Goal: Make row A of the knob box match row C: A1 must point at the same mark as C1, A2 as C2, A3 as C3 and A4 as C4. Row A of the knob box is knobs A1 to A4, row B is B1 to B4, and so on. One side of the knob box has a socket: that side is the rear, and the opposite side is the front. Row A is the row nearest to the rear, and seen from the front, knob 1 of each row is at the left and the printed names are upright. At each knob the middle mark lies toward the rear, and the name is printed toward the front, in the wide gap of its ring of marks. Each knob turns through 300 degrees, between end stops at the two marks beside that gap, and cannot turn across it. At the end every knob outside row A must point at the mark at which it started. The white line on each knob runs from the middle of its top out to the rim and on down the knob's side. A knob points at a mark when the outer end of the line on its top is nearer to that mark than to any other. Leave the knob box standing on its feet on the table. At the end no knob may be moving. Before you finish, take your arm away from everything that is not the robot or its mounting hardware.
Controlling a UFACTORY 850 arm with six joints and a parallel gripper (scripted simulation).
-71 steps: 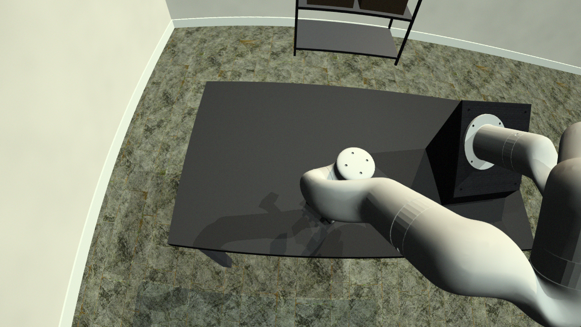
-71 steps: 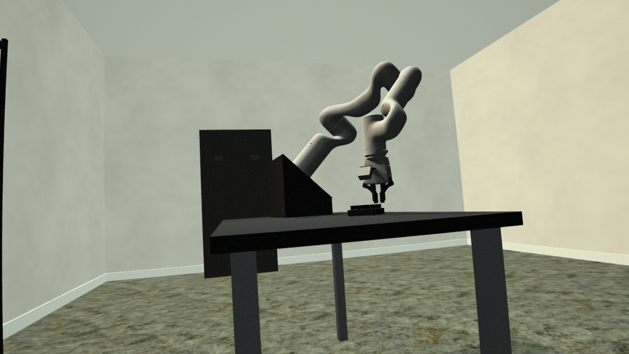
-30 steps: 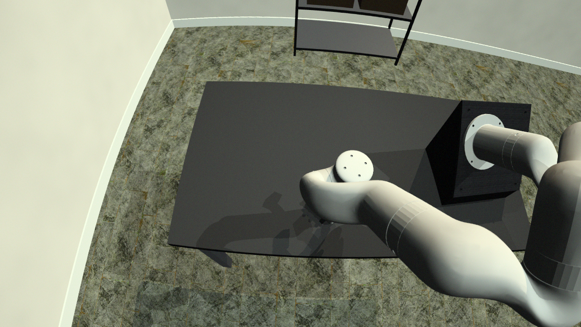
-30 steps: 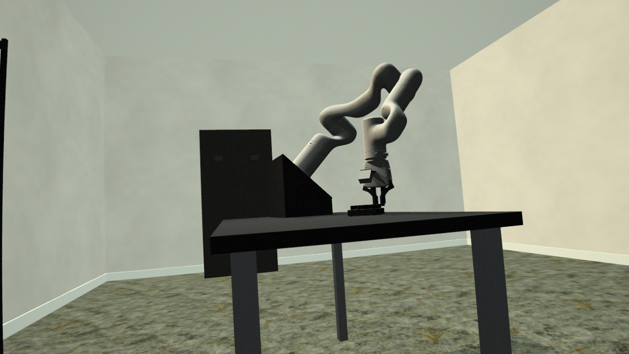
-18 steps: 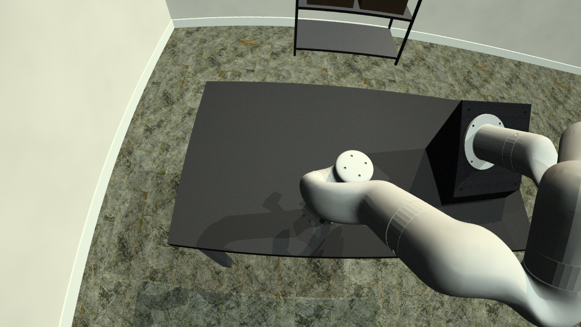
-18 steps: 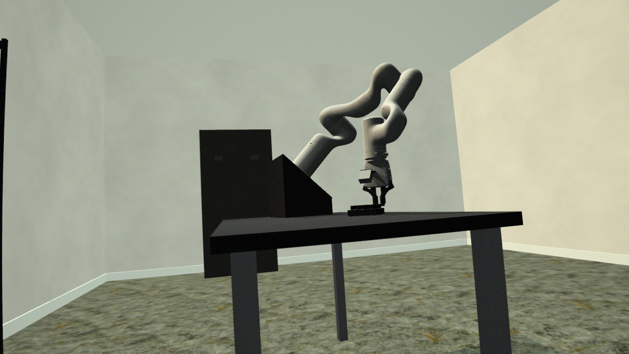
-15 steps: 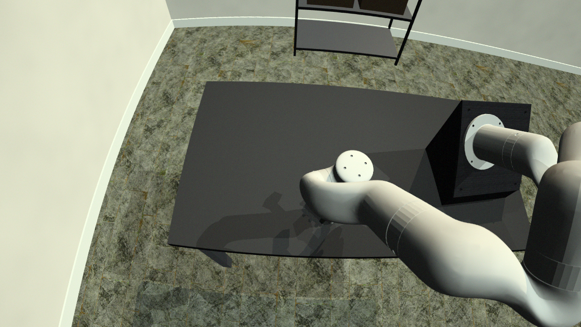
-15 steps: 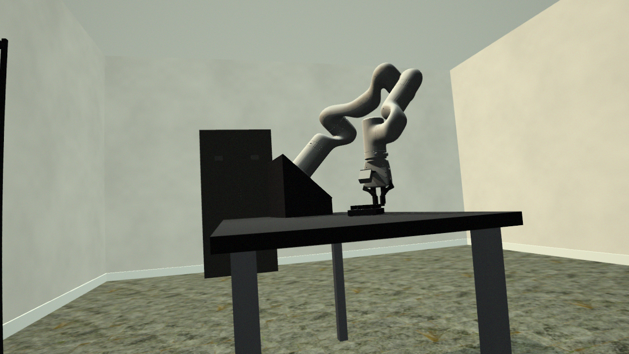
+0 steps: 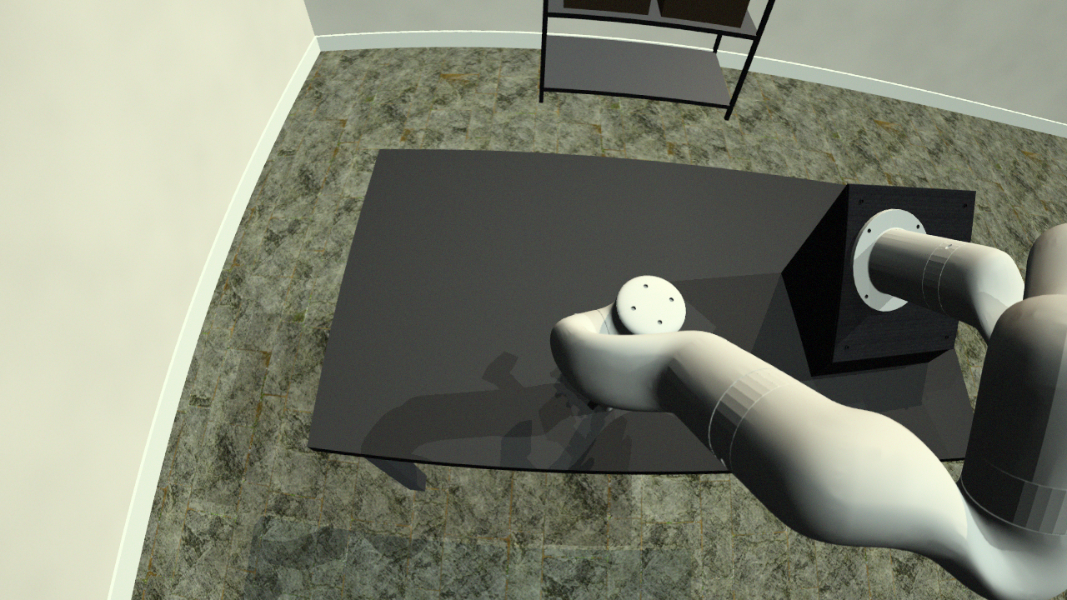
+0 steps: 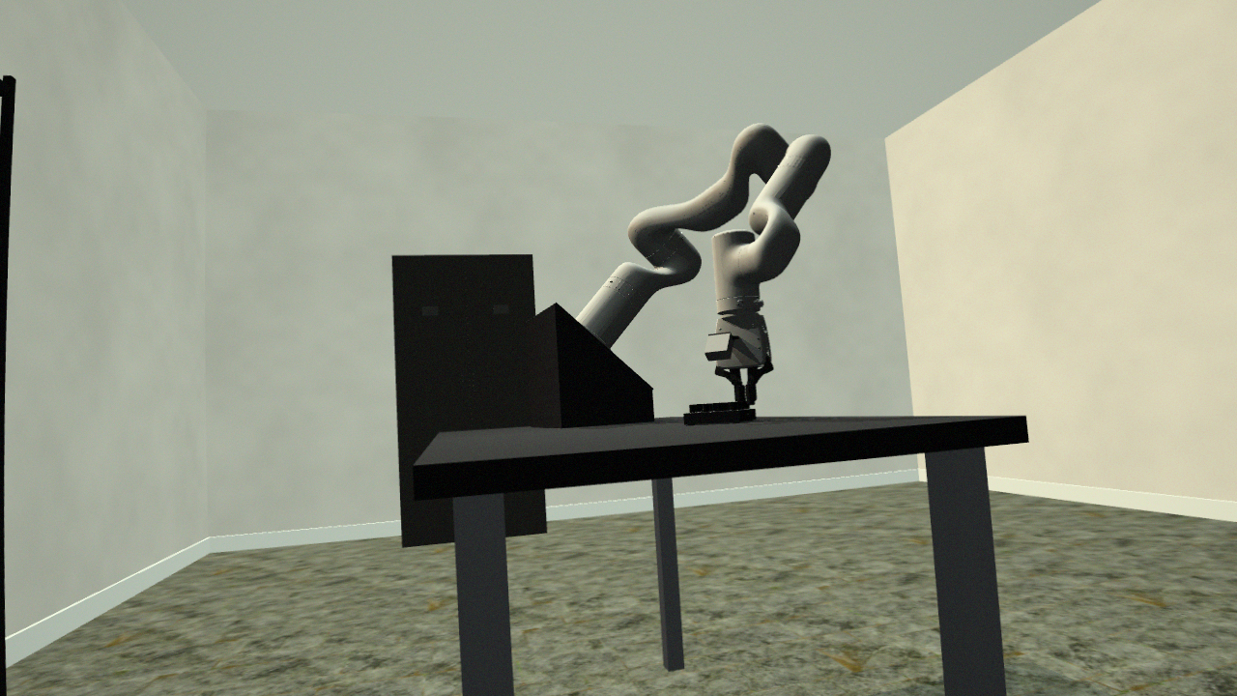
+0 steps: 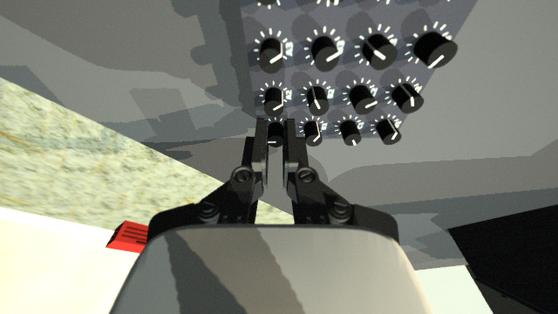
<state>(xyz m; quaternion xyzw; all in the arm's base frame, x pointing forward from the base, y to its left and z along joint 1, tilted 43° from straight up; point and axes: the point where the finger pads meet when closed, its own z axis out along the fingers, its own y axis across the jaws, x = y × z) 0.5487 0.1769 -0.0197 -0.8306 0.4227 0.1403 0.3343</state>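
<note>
hand: gripper (image 9: 589, 401) (image 10: 745, 399) (image 11: 275, 133) pinching knob A1 (image 11: 275, 135), fingers either side | knob box (image 10: 716, 418) (image 11: 297, 71): on the table (image 9: 514, 231) (image 10: 734, 451) (image 11: 501, 109), below the gripper | A1's line: toward the wrist view's left | A4: can't tell

pale matte grey-green and cream walls (image 9: 134, 149) (image 10: 1038, 259) | mottled green-brown stone-look floor (image 9: 238, 357) (image 10: 778, 588) | dark-grey rectangular surface (image 9: 462, 246) (image 10: 553, 446), straight grey legs | black-framed metal shelf rack (image 9: 543, 59), brown boxes above | lit unevenly, hard shadows
</note>
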